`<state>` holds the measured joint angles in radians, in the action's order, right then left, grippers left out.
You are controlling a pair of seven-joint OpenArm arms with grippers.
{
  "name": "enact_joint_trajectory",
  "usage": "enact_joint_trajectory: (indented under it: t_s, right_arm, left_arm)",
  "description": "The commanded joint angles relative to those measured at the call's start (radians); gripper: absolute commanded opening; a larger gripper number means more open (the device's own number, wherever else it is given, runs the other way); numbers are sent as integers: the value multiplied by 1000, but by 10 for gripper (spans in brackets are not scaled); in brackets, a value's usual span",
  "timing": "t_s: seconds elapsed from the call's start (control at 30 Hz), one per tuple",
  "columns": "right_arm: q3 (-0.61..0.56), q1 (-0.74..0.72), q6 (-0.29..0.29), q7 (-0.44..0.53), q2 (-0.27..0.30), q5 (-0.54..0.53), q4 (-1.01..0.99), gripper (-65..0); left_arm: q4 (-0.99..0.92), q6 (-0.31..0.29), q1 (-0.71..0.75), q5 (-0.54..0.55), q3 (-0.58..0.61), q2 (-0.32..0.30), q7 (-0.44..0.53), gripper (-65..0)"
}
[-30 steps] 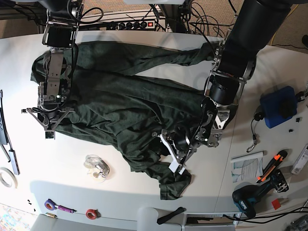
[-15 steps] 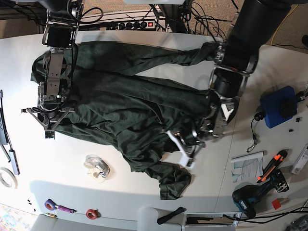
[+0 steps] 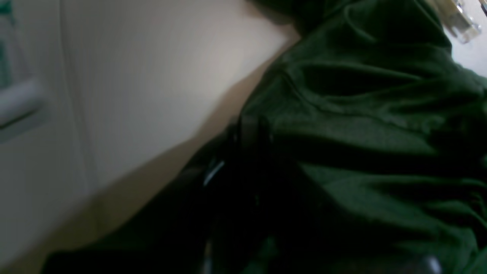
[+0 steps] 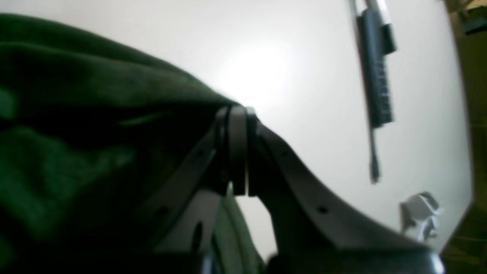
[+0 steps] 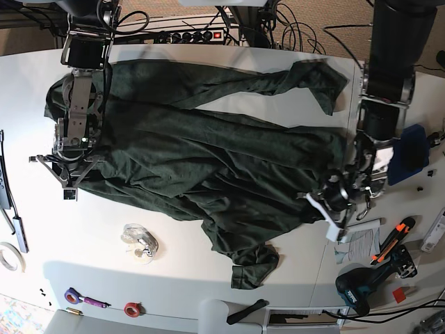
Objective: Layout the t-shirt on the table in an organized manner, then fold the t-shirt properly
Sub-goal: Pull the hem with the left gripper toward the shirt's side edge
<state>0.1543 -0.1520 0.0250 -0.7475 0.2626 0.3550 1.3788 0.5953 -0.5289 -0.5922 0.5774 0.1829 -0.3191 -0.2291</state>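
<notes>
— While the base view shows the t-shirt (image 5: 201, 153) rumpled across the table (image 5: 174, 278), is it folded?

— No. Left gripper (image 5: 332, 202) pinches its edge; wrist views show right gripper (image 4: 237, 152) pinching fabric too.

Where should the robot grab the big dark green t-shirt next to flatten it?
Probably the crumpled flap of the dark green t-shirt near the white table's front edge, approached from that edge: it lies folded over, clear of both grippers.
</notes>
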Motion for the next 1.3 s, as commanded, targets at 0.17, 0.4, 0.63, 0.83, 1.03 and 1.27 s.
enact_joint_trajectory:
  t_s: [0.17,0.4,0.63,0.83,1.03,1.27]
  right_arm:
    - [5,-20,-23,10,14,26,18,-650]
    - [5,-21,-75,2,14,60,18,-650]
    - [5,-21,-75,3,14,61,18,-650]
    - [5,-21,-74,3,14,49,18,-650]
    - [4,-26,-34,33,14,35,18,-340]
    - [3,-119,-32,112,14,49,18,-340]
  left_arm:
    - [16,-85,-27,44,-59,-64,5,-650]
    - [48,-134,31,142,-260,-95,-71,-650]
    - [48,-169,92,196,-277,-85,-69,-650]
    - [49,-169,99,205,-277,-51,-67,-532]
    - [49,-169,89,205,-277,-33,-67,-358]
    - [49,-169,88,205,-277,-32,-66,-358]
